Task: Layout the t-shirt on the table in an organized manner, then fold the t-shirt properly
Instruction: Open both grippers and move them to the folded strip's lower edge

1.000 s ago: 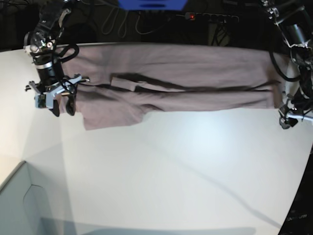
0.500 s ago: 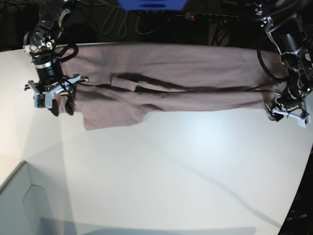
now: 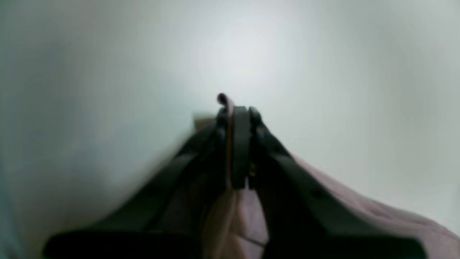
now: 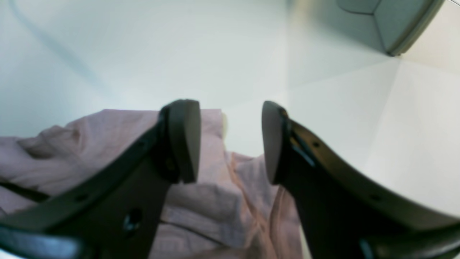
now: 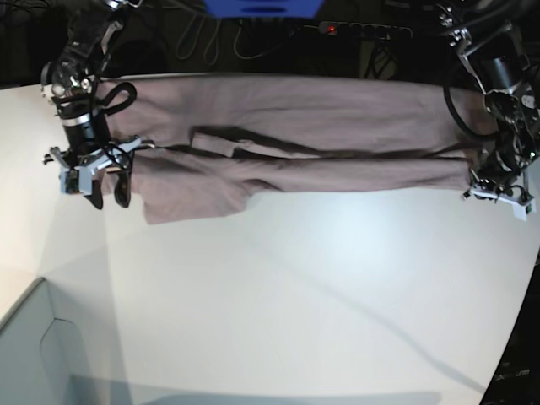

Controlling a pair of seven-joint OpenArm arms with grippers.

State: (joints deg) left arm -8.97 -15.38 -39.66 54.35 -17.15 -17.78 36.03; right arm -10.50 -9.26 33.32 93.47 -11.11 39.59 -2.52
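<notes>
The smooth white table [image 5: 295, 287] spreads glossy beyond both grippers, with dark cabling at its far edge. The right gripper [image 4: 230, 140] hangs with its jaws spread above the soft, creased pink t-shirt [image 5: 304, 148], a pale grey box corner [image 4: 388, 21] lying beyond it. The left gripper [image 3: 235, 122] pinches a thin fold of the shirt's other end, its jaws pressed together

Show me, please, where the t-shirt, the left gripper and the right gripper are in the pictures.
t-shirt [image 5: 337, 126]: base view, on the flat upper panel of the fabric.
left gripper [image 3: 235, 113]: left wrist view, at the fingertips shut on the fabric.
right gripper [image 4: 230, 140]: right wrist view, in the open gap between the fingertips.
</notes>
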